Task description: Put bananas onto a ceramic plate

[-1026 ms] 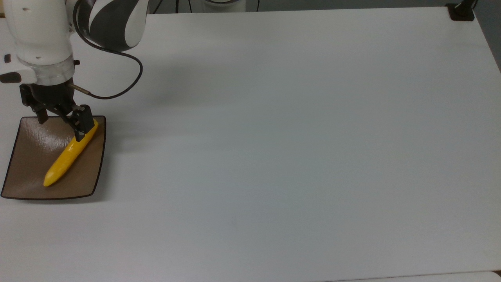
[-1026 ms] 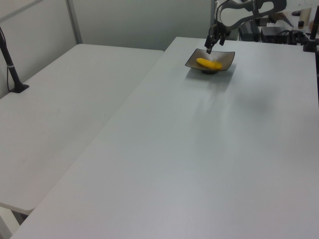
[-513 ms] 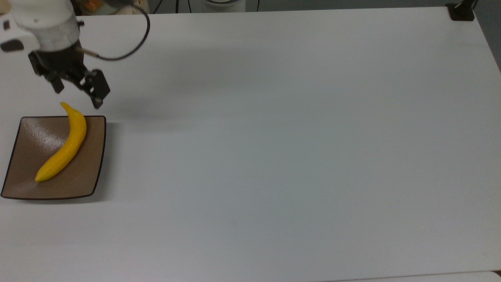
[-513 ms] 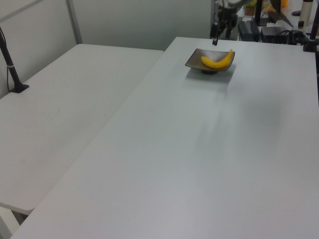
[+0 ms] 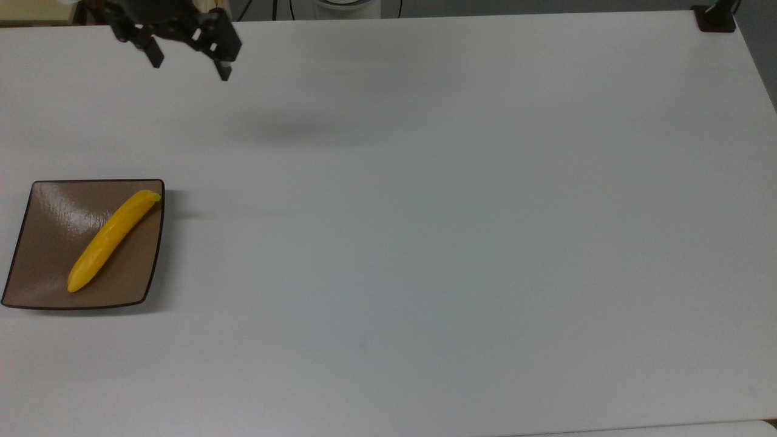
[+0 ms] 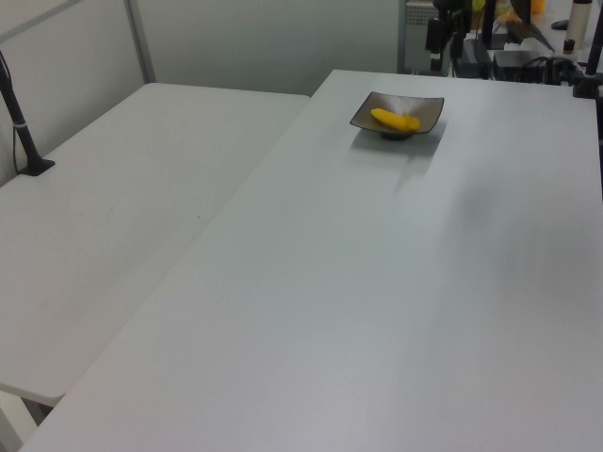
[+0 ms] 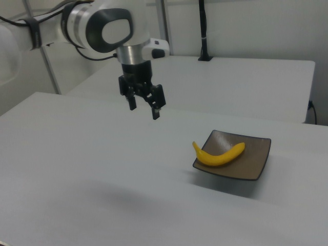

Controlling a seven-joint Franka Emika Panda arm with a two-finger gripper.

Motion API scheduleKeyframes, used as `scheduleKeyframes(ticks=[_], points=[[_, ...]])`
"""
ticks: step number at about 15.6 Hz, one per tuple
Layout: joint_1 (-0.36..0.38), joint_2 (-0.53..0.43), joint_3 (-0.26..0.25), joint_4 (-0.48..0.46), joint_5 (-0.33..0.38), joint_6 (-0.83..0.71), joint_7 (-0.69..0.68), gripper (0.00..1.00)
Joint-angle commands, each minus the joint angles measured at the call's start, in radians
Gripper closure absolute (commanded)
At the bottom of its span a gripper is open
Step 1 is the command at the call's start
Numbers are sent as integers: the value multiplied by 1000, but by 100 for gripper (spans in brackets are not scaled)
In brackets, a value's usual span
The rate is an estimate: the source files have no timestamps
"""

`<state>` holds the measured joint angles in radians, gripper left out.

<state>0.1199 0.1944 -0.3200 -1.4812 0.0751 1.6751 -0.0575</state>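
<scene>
- The smooth bright-yellow curved banana (image 5: 113, 240) was seen lying diagonally on the glossy brown square ceramic plate (image 5: 48, 212), resting free, with nothing gripping it.
- In the right view its stem end was seen poking slightly past the plate's rim; the body was well supported.
- The plate was set near the top view's left edge of the white bench (image 5: 455, 212).
- The black two-finger tool (image 5: 189, 64) was held above the bench, well apart from the plate, fingers spread wide and empty.
- Placement was judged complete; nothing beyond parking the arm appeared left.
</scene>
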Motion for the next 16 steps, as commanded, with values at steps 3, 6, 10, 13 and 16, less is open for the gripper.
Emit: scheduleKeyframes(ticks=[3,6,10,13,16], points=[[-16,-147,114,-155,-38,23,-15,0],[-6,-200,127,-243,-29,130,-5,0],[-3,-213,130,-269,-21,144,-13,0],[-16,-207,166,-263,-21,118,-18,0],[-22,-201,188,-266,-23,107,-18,0]])
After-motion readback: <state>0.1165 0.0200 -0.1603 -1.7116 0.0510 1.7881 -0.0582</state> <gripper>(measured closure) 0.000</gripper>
